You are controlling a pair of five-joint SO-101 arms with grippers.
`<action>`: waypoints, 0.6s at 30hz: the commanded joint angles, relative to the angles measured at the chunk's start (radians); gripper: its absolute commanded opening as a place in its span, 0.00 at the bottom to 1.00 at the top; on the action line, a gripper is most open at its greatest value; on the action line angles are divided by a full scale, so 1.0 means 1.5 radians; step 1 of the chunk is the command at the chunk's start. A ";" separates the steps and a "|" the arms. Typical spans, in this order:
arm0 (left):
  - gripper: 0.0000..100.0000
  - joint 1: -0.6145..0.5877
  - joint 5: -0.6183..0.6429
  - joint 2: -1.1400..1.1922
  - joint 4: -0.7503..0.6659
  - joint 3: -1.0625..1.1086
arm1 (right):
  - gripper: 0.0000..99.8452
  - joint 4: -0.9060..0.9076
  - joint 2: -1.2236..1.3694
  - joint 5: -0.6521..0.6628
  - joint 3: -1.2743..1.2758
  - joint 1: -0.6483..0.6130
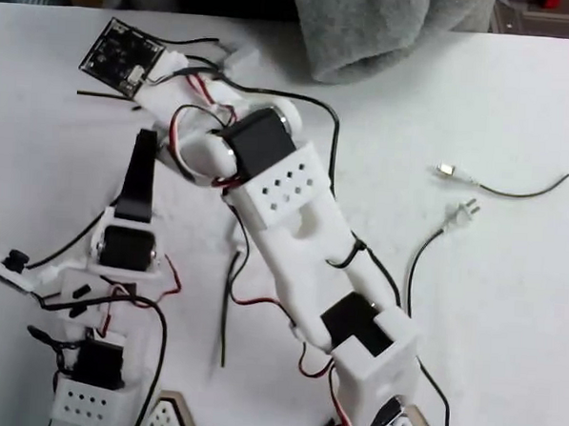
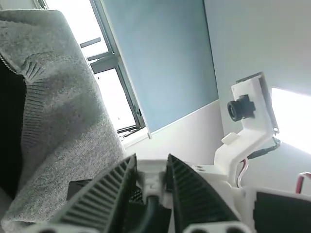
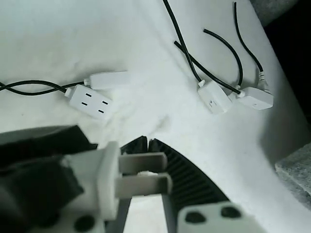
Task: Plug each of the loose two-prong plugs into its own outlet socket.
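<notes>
White tabletop is showing a job barely begun. At the high view's upper left, the left gripper is pinching a white two-prong plug (image 3: 121, 179), prongs bare, near an outlet socket (image 3: 90, 101) but not yet seated. At that view's right, a loose plug (image 1: 464, 213) and a second loose plug (image 1: 447, 171) are lying untouched. The right gripper (image 2: 150, 162) is shut.
</notes>
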 commanded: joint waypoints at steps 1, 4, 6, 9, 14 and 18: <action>0.03 0.021 -0.001 0.002 0.006 -0.001 | 0.02 -0.056 -0.009 0.009 -0.013 0.009; 0.03 0.021 -0.001 0.002 0.006 -0.001 | 0.02 -0.069 0.003 0.009 -0.013 0.014; 0.03 0.021 -0.001 0.002 0.006 -0.001 | 0.02 -0.074 0.004 0.010 -0.013 0.019; 0.03 0.021 -0.001 0.002 0.006 -0.001 | 0.02 -0.088 0.003 0.011 -0.013 0.024; 0.03 0.018 -0.002 0.002 0.006 -0.001 | 0.02 -0.076 0.003 0.012 -0.013 0.022; 0.03 0.016 -0.002 0.002 0.006 -0.001 | 0.02 -0.056 -0.001 0.013 -0.013 0.025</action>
